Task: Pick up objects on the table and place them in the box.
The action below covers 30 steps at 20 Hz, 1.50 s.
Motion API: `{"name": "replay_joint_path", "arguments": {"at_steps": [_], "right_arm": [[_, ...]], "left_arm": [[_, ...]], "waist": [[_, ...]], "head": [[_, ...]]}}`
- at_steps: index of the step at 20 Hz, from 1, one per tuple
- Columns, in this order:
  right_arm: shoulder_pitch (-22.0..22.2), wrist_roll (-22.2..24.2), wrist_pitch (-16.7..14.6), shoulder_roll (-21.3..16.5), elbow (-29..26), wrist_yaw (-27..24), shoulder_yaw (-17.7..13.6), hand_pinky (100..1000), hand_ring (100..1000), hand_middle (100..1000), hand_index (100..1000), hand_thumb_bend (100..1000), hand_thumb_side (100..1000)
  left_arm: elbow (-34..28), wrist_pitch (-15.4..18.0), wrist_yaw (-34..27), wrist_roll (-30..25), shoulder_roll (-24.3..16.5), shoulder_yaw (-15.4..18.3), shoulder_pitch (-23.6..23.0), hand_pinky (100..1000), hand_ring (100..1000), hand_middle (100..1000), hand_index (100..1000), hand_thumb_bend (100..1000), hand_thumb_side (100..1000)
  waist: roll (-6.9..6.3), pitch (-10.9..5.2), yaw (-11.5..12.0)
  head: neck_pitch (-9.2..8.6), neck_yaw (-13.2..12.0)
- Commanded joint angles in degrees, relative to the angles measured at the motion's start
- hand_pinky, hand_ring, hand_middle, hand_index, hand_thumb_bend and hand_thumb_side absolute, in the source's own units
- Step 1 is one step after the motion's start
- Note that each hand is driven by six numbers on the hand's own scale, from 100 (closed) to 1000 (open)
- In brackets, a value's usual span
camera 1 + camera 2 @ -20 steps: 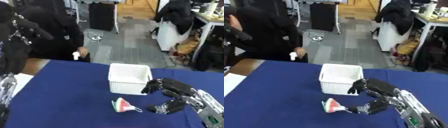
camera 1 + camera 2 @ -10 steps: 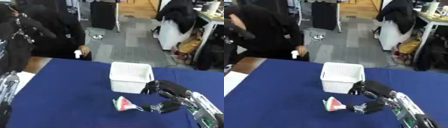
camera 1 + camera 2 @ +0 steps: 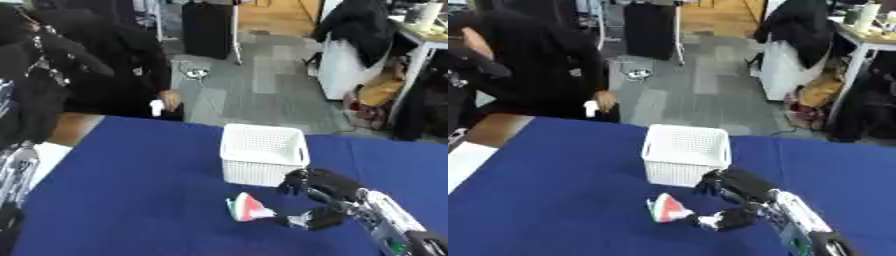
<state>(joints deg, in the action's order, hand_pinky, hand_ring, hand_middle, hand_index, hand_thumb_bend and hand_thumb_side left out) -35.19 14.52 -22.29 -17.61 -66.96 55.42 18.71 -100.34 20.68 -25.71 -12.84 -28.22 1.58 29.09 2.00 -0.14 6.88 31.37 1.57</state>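
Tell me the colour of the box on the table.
White, with perforated walls; clearest in the left eye view.

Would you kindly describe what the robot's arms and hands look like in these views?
The right hand has black, chunky fingers and a black thumb on a silver-grey forearm bearing a small green marking near the bottom edge. Of the left arm a silver and black segment shows at the left edge; its dark hand is raised at the upper left.
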Motion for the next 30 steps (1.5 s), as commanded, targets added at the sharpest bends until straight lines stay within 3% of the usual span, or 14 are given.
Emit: {"name": "replay_joint_path", "arguments": {"at_steps": [1, 5, 14, 21, 30], "right_arm": [[-1.8, -2.0, 0.3, 0.8, 1.6, 3.5, -1.2, 577, 589, 631, 773, 557, 1000], [-2.2, -4.0, 0.8, 1.5, 2.8, 8.2, -1.6, 631, 616, 651, 775, 574, 1000], [-3.8, -8.3, 2.7, 3.1, 4.2, 12.5, -2.2, 626, 612, 644, 755, 568, 1000], [-4.7, -11.4, 3.1, 4.8, 6.5, 19.3, -2.9, 632, 619, 642, 746, 566, 1000], [-3.3, -14.0, 2.9, 7.5, 8.1, 18.7, -2.8, 613, 603, 641, 759, 569, 1000]], "left_arm": [[-0.5, 0.0, -0.1, -0.3, -0.8, 0.1, 1.3, 608, 577, 717, 674, 124, 845], [-0.5, -0.1, -0.1, -0.3, -0.7, 0.0, 1.3, 608, 577, 718, 674, 124, 845], [-0.6, -0.2, -0.1, -0.5, -0.4, 0.0, 1.4, 608, 576, 719, 675, 124, 846], [-0.7, -0.4, -0.1, -0.6, 0.0, -0.1, 1.7, 608, 577, 720, 674, 125, 847], [-0.8, -0.7, -0.2, -0.7, 0.3, -0.1, 1.8, 607, 576, 720, 674, 125, 847]], "waist": [[-0.30, -0.51, 0.2], [-0.31, -0.52, 0.3], [-0.41, -0.39, 0.4], [-0.44, -0.23, 0.7], [-0.43, 0.03, 0.9]], "head": [[-0.79, 0.7], [-1.64, 0.9], [-4.41, 2.9], [-5.95, 4.5], [-4.41, 4.1]]}}
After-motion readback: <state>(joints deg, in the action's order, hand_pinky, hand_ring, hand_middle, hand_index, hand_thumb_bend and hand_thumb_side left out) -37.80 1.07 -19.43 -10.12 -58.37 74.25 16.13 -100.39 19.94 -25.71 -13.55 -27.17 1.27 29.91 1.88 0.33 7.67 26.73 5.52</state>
